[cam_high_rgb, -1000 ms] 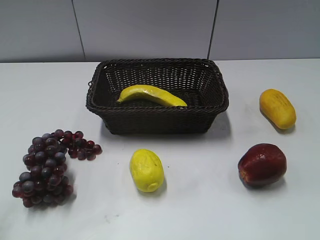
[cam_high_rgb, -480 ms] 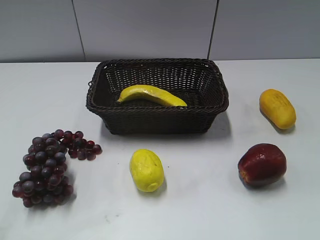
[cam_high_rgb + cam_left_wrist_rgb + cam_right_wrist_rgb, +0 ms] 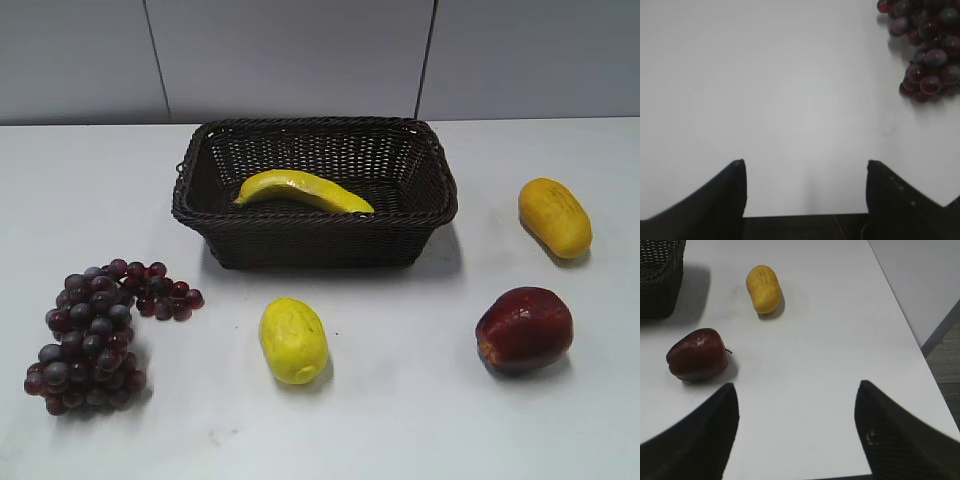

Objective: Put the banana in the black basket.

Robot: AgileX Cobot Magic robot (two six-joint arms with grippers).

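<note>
The banana (image 3: 303, 190), long, curved and yellow, lies inside the black basket (image 3: 315, 232) at the table's far middle. A corner of the basket also shows in the right wrist view (image 3: 657, 285). Neither gripper shows in the exterior view. My left gripper (image 3: 805, 165) is open and empty over bare white table, left of the grapes. My right gripper (image 3: 796, 387) is open and empty over the table's right part, near the apple.
Purple grapes (image 3: 95, 335) lie front left and show in the left wrist view (image 3: 927, 47). A short oval yellow fruit (image 3: 293, 340) sits before the basket. A red apple (image 3: 524, 329) (image 3: 697, 354) and an orange-yellow fruit (image 3: 555, 217) (image 3: 763, 288) lie right. The table's right edge (image 3: 912, 335) is close.
</note>
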